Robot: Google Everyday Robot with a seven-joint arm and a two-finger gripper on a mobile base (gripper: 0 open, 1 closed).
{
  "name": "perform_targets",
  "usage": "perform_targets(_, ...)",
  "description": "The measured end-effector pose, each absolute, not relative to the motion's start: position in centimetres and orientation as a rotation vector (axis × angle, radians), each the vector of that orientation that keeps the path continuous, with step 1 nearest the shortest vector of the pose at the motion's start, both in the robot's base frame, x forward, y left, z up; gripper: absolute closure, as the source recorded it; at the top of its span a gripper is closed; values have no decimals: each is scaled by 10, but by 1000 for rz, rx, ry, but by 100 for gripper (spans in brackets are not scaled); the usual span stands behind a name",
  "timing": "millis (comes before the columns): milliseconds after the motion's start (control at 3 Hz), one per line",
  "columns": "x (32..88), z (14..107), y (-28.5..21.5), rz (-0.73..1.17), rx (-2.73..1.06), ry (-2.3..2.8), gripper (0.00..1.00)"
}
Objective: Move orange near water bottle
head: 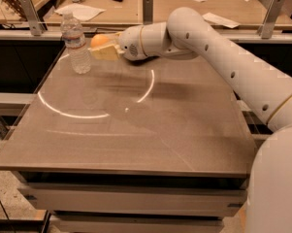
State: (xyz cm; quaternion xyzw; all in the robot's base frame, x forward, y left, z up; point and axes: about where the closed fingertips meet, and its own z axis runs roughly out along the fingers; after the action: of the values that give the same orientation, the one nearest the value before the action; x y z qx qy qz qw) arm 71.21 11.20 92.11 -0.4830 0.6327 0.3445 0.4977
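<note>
Orange (99,40) is held by the gripper (102,46), fingers (107,53) clenched on it, at the far-left part of the worktop (136,130), just right of the water bottle (75,42) & apart from it. Fruit appears to be carried clear of the surface. Carry step is judged nearly done. Next move: orange is to be lowered straight down beside the upright bottle w/o it being nudged, then the fingers released.

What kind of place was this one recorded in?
Probably a lab or office workroom: a plain work table, a wooden desk behind with loose papers, and a robot arm whose claw holds an orange beside a water bottle at the table's far corner.
</note>
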Motion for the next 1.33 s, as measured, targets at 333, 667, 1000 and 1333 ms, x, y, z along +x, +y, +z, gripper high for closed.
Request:
perform_targets(333,719,903,107,828,-1170,1581,100)
perform_targets(667,727,890,123,832,-1259,1582,100)
perform_targets(1000,729,892,155,867,-1363,1524,100)
perform_targets(1333,732,880,163,866,-1420,1560,100)
